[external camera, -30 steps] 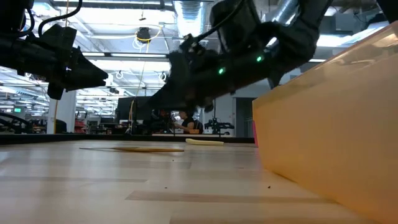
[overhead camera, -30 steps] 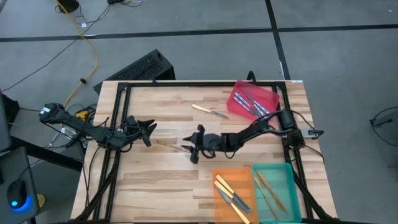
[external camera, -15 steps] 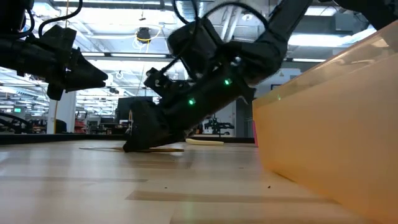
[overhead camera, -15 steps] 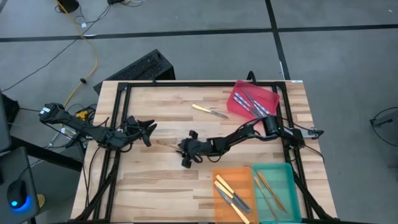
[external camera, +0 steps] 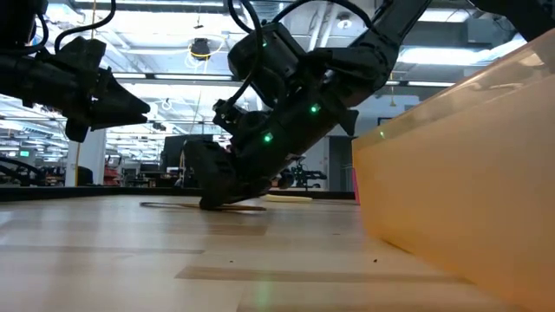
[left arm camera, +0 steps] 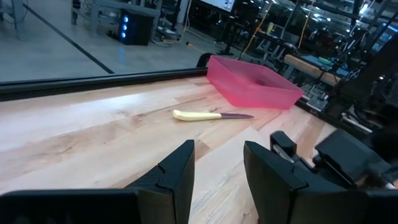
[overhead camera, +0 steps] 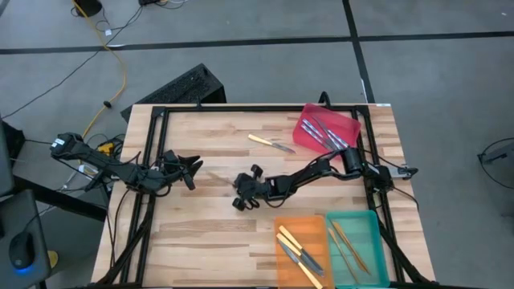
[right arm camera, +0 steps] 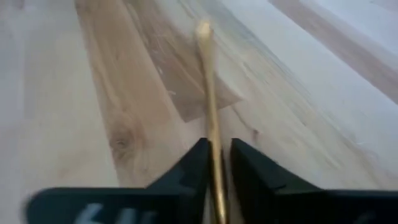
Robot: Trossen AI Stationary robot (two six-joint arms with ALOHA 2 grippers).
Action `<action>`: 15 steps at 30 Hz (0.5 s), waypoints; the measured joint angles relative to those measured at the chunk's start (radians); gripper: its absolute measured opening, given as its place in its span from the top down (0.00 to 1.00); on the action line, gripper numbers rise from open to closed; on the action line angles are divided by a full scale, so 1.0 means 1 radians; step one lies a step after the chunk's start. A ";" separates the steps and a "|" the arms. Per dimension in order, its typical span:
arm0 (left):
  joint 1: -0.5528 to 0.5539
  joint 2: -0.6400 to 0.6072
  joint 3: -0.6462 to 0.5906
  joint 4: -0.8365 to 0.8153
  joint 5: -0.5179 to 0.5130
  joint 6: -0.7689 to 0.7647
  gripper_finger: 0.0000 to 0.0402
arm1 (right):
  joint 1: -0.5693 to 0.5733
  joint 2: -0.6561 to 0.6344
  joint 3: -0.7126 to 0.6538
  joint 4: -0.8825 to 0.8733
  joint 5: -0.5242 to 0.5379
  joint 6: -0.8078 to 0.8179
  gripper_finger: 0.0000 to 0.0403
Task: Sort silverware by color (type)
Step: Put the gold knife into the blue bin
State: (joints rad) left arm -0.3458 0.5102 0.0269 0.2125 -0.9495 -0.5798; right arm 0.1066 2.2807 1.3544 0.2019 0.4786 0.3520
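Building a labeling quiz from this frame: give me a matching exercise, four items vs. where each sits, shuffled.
1. wooden utensil
2. yellow-handled knife
3. red tray
4. left gripper

A. far right corner of the table
B. waiting over the table's left side
C. between the right gripper's fingers, on the table
D. lying loose mid-table, beside the red tray

Pairs: 1-C, 2-D, 3-A, 4-B

Grey floor (overhead camera: 241, 48) crossed by dark seams, a yellow cable (overhead camera: 120, 76) trailing across it.
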 joint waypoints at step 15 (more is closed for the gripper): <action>0.000 0.000 0.000 -0.007 0.002 -0.012 0.70 | -0.005 -0.080 -0.008 -0.056 0.020 -0.013 0.94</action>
State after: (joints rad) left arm -0.3458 0.5102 0.0269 0.2056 -0.9478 -0.5915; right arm 0.1015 2.2010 1.3467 0.1455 0.4986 0.3393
